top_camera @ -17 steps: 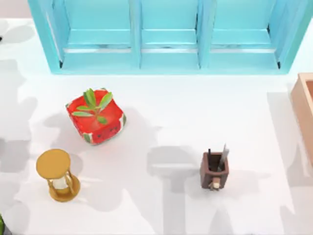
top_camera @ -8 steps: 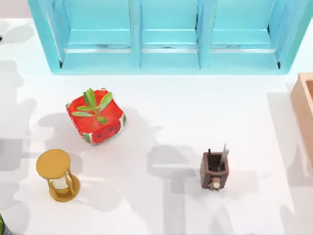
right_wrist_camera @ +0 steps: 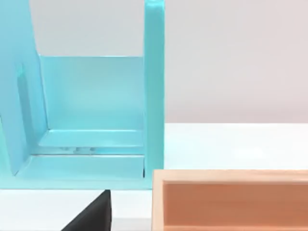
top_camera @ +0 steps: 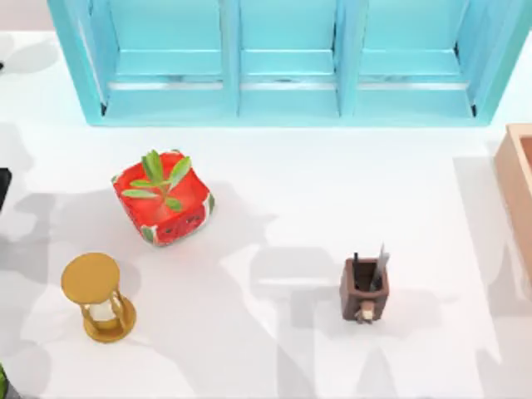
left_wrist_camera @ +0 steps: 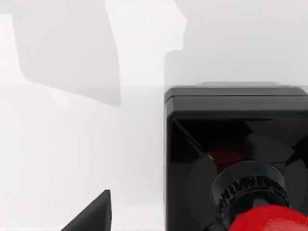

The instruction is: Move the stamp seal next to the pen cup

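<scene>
Matte black angular tool [left_wrist_camera: 91, 214] tip, no markings.

A dark part of the left arm [top_camera: 3, 187] is seen at the left edge of the top view. One dark finger [left_wrist_camera: 91, 216] is seen in the left wrist view's lower left.

stamp seal [left_wrist_camera: 231, 159]: cut off at frame edge | wooden tray [top_camera: 517, 187]: cropped at right

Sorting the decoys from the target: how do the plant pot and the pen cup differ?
The plant pot is red with a watermelon pattern; the pen cup is plain brown. The pot holds a leafy green plant, the cup two pens. The pot looks clearly bigger and stands on the table's left, the cup right of centre. Both are squarish and upright.
</scene>
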{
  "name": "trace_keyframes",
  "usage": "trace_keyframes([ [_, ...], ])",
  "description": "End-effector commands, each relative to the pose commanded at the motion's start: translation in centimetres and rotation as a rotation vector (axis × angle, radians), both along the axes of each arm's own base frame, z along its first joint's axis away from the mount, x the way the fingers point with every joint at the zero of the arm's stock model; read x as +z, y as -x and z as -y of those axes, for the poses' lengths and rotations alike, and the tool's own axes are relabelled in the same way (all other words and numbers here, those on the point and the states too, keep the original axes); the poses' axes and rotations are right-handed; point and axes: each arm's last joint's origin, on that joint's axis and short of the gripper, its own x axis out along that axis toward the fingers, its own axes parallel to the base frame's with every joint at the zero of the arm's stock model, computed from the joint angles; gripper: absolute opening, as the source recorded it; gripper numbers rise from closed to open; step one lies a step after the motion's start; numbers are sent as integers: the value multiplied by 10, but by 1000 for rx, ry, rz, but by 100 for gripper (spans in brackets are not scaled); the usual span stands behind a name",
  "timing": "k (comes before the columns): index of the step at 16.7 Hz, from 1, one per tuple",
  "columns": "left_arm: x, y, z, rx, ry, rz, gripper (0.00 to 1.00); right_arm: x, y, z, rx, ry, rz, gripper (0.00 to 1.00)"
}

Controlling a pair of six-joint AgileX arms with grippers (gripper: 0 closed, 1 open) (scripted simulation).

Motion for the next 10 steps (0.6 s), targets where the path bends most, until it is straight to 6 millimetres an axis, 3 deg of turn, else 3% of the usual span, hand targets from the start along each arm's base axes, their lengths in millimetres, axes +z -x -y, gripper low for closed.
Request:
trace_keyframes([
  [4,-3,1,0,0,0,-2,100,0,0,0,0,0,0,100],
  [10,-3,1,0,0,0,-2,55,0,0,0,0,0,0,100],
])
